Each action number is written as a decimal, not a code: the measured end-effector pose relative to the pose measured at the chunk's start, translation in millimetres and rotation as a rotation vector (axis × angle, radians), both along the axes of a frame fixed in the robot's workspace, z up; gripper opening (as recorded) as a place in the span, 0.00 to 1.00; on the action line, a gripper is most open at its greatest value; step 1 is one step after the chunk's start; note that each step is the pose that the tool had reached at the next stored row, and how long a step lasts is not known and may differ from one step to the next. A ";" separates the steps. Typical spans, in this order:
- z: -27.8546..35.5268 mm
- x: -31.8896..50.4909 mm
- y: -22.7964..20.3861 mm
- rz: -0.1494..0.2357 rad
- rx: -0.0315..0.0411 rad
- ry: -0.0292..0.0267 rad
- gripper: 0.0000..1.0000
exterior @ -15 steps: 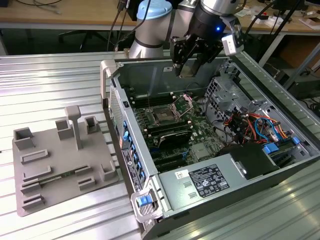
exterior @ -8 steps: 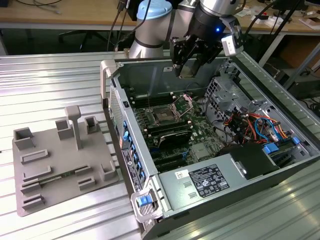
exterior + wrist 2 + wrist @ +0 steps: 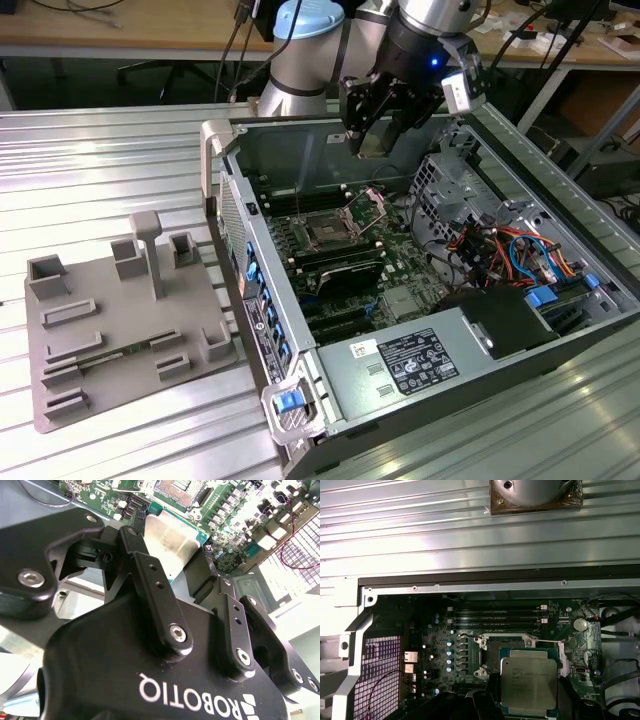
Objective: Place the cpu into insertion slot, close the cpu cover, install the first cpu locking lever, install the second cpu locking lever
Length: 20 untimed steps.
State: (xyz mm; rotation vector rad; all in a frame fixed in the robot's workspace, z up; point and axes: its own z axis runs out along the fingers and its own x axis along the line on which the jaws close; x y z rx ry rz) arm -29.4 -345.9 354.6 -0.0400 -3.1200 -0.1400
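Gripper (image 3: 167, 555) held the cpu (image 3: 527, 680) pinched between its two fingers, up over the open computer case (image 3: 285, 135), apart from the insertion slot (image 3: 327, 232) whose cpu cover (image 3: 368, 206) stood raised.

The cpu (image 3: 528, 680) is silvery-grey, the gripper (image 3: 172, 555) black

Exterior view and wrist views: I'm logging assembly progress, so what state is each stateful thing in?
Small flat square silvery-grey cpu: held above the board, not seated.
Square black insertion slot: empty, uncovered.
Thin silver hinged cpu cover: raised open.
Black gripper: shut on the cpu.
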 end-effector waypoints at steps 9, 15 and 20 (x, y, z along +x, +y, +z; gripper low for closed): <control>-1.6 0.0 -0.2 0.000 -0.0001 0.0000 0.55; -2.8 0.0 -0.2 0.000 0.0000 0.0000 0.55; -4.1 0.0 -0.3 0.000 0.0000 0.0000 0.55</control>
